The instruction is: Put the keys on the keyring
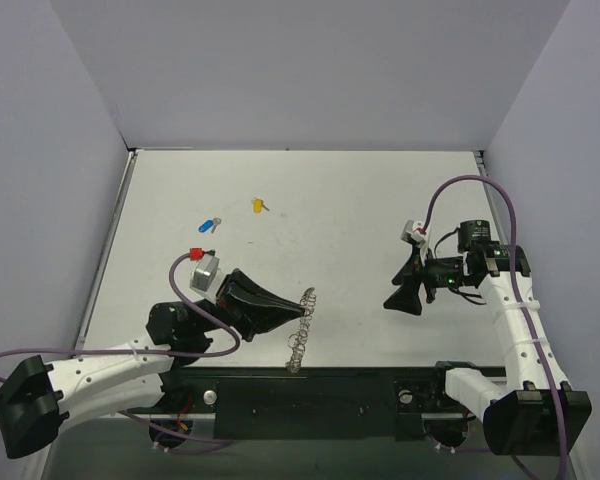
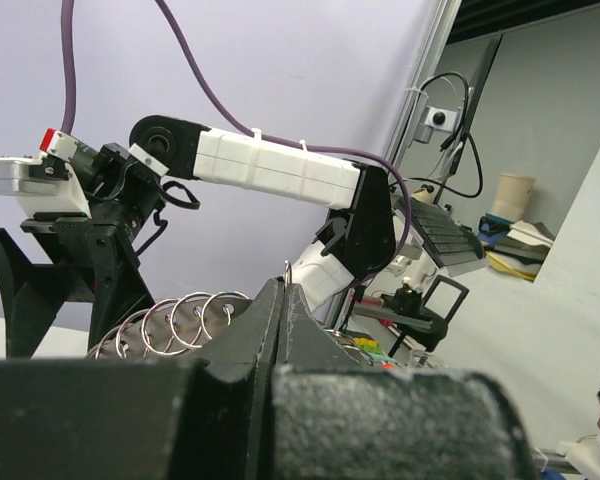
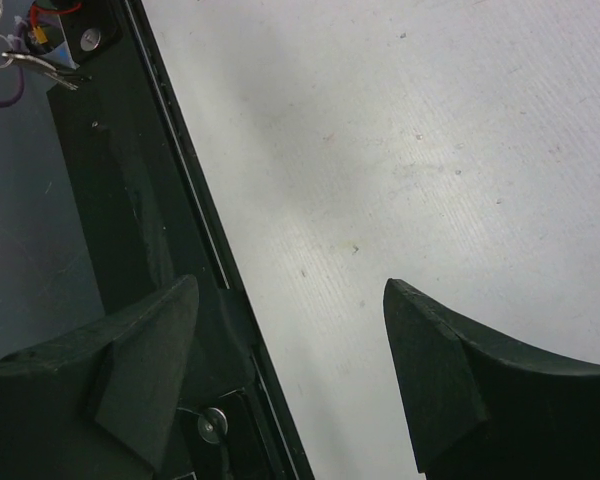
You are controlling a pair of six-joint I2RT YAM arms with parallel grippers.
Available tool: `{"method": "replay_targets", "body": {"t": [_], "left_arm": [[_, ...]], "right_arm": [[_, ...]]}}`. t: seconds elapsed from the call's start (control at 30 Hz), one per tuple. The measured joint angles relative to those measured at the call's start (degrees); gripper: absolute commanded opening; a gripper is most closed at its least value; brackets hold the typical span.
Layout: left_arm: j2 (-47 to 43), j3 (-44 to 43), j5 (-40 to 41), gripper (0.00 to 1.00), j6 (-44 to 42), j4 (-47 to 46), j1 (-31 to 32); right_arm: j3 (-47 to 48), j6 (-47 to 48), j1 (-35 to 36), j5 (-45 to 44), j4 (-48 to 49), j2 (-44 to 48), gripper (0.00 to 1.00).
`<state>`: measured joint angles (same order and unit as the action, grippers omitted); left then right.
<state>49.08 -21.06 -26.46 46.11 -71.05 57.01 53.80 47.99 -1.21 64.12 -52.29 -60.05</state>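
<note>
The keyring (image 1: 301,330), a silvery coil of wire loops, is held up in the air over the near middle of the table. My left gripper (image 1: 298,313) is shut on it. In the left wrist view its loops (image 2: 177,318) fan out left of the shut jaws, and a thin wire pokes up at the tips of my left gripper (image 2: 283,292). A blue key (image 1: 210,224) and a yellow key (image 1: 259,205) lie far left of centre. My right gripper (image 1: 401,289) hangs open over bare table on the right. In its own view the right gripper (image 3: 290,335) holds nothing.
A black rail (image 1: 310,385) runs along the table's near edge and also shows under the right gripper as the black rail (image 3: 170,200). Pale walls (image 1: 310,70) close in three sides. The right arm (image 2: 270,165) crosses the left wrist view.
</note>
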Motion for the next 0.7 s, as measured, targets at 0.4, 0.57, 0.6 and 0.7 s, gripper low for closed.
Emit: {"method": "replay_targets", "body": {"t": [0.4, 0.57, 0.6, 0.7], "left_arm": [[4.92, -2.29, -1.99, 0.00, 7.39, -1.31, -2.47], [7.02, -4.02, -3.26, 0.00, 9.68, -1.57, -3.45], [7.28, -4.31, -3.58, 0.00, 9.77, -1.57, -3.58], [7.19, -4.83, -5.40, 0.00, 7.87, -1.38, -4.20]], "right_arm": [[0.13, 2.49, -0.26, -0.02, -2.49, 0.00, 0.70], [0.74, 3.10, -0.26, -0.02, -3.02, -0.02, 0.70], [0.76, 3.13, -0.26, -0.02, -3.02, -0.02, 0.70], [0.85, 3.15, -0.35, 0.00, -3.30, -0.07, 0.70]]}}
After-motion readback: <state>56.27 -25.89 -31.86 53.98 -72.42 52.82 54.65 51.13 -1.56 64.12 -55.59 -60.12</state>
